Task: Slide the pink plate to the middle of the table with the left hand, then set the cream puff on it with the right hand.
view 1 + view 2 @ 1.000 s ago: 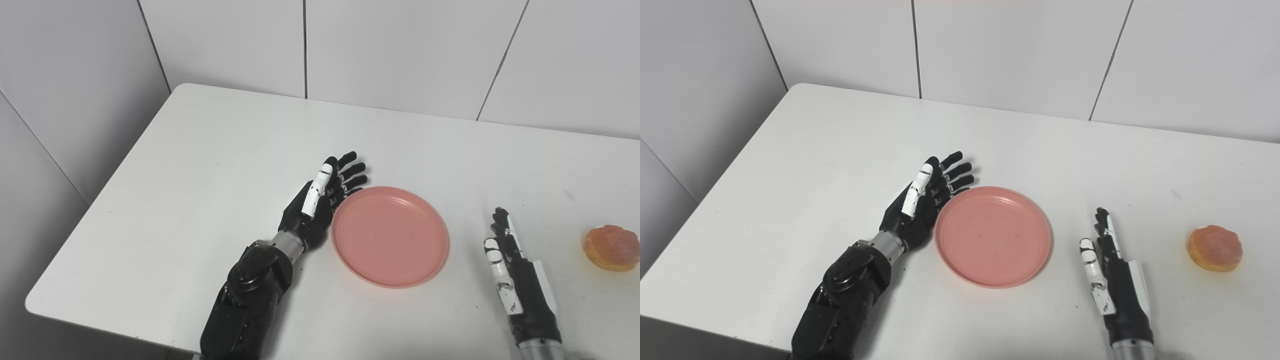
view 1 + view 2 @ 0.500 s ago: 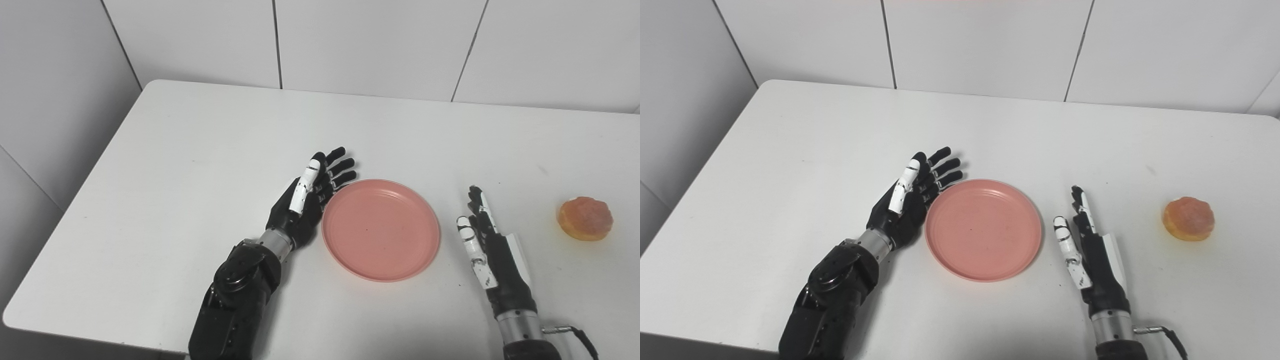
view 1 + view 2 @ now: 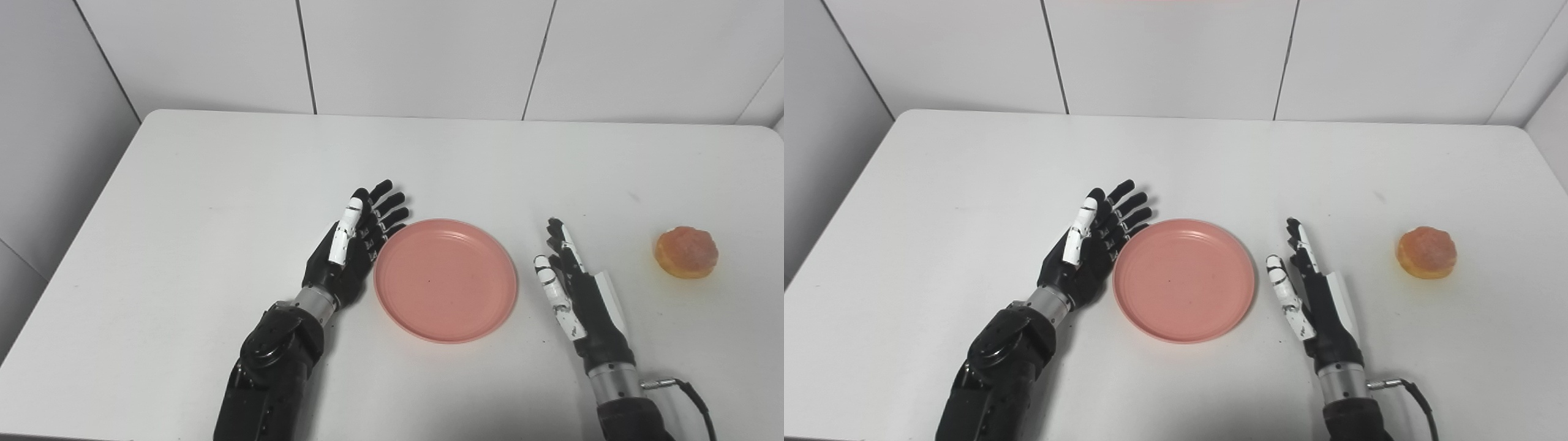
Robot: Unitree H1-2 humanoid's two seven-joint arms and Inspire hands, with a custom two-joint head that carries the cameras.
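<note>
**Ana:** Left of the pink plate [image 3: 446, 280], what is sitting on the desk [image 3: 214, 184]?

**Ben:** The left hand [image 3: 352, 254] is lying there, black with one white-backed finger. Its fingers [image 3: 392, 199] are spreading apart and stretching toward the far side of the plate, and it is gripping nothing. The edge of the palm is sitting right against the plate's left rim; whether it is truly touching I cannot say for sure.

**Ana:** And the plate itself?

**Ben:** It is lying flat and bare, facing up, roughly midway across the white desk and toward the near half. The two hands are flanking it.

**Ana:** What is showing just to the right of the plate?

**Ben:** The right hand [image 3: 1314, 294] is standing on its edge, thumb side facing the plate. Its fingers are pointing straight away from the robot, held loosely together and curling around nothing, so it is open and empty. A narrow strip of desk is showing between it and the plate's right rim. A thin black cable [image 3: 692, 395] is trailing from its wrist.

**Ana:** Farther right of the plate?

**Ben:** The cream puff [image 3: 1427, 252] is resting on the desk, round and golden-orange, well apart from the plate and clear of the right hand, near the desk's right edge. Nothing is touching it.
</note>
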